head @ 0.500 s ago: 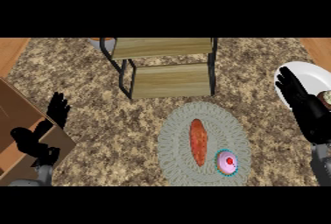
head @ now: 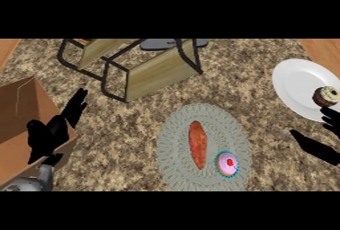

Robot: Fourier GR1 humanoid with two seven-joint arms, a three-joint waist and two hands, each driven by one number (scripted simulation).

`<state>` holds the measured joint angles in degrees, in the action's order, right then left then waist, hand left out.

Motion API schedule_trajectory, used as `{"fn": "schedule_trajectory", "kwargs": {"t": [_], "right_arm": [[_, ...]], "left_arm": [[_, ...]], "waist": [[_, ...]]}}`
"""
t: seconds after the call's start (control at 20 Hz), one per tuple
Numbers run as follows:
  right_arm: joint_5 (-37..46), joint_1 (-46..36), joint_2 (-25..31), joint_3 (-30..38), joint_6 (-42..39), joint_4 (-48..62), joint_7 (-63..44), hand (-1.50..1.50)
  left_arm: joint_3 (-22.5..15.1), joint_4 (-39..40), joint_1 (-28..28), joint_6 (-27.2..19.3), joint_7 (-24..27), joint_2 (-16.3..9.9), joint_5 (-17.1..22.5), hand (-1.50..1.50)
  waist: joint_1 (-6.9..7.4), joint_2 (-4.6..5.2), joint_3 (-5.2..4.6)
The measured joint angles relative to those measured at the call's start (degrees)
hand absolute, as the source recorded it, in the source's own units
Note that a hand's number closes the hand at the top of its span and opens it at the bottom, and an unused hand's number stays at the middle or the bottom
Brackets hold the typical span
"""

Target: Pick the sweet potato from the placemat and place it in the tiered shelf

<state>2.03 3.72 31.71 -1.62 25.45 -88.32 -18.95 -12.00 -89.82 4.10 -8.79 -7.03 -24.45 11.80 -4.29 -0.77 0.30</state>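
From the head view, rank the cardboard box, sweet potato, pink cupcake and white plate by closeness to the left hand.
1. Cardboard box: right beside the left hand, at the view's left edge.
2. Sweet potato: centre of the placemat.
3. Pink cupcake: the placemat's right side.
4. White plate: far right.

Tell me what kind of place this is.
Probably a kitchen counter with a speckled stone top: food is laid out, a sweet potato on a round placemat, a doughnut on a white plate, and a tiered shelf.
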Motion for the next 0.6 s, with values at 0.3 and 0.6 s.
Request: {"fn": "schedule_trajectory", "kwargs": {"t": [0.3, 0.6], "right_arm": [[2.12, 5.95, -11.04, -5.53, 8.63, -9.54, 1.28, -1.50], [6.57, 5.98, -9.70, -12.09, 6.57, -19.29, -5.59, -1.50]], "left_arm": [[-1.45, 0.36, 1.61, 3.74, 0.47, 2.42, -2.59, 0.00], [-1.15, -0.05, 3.26, 6.05, -0.56, 4.57, -3.54, 0.00]], "waist": [[1.55, -0.26, 0.54], [3.13, -0.21, 0.54]]}}
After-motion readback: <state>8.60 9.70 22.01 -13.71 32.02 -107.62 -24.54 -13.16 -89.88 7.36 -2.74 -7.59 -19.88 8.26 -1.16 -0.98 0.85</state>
